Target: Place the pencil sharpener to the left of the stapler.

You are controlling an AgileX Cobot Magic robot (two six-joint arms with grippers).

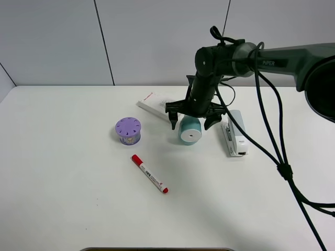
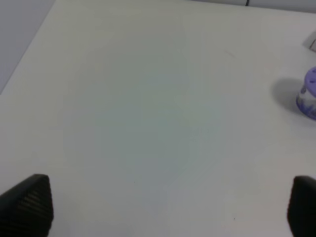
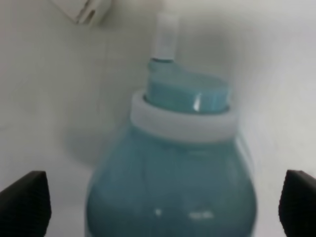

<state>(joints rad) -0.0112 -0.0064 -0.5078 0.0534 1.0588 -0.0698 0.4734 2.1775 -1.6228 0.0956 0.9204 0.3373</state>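
Plainly the right gripper (image 1: 191, 125) stands wide, empty, astride the glossy teal barrel-shaped pencil sharpener (image 1: 190, 132); left gripper (image 2: 165, 206) gapes empty.

Sharpener (image 1: 190, 132) between spread fingers of right gripper (image 1: 191, 126), stapler (image 1: 235, 133) close at its 3 o'clock with a narrow gap, box (image 1: 154, 105) at 11 o'clock, container (image 1: 128, 130) at 9 o'clock across a wider gap, marker (image 1: 149, 174) at 7 o'clock, open table (image 1: 199, 183) at 6 o'clock

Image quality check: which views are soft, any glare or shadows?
Right wrist: pencil sharpener fills the frame, soft-focused, small glints on its teal body. Left wrist: mildly blurry, purple container throws a soft shadow. Exterior high: sharp, even light, faint shadows.
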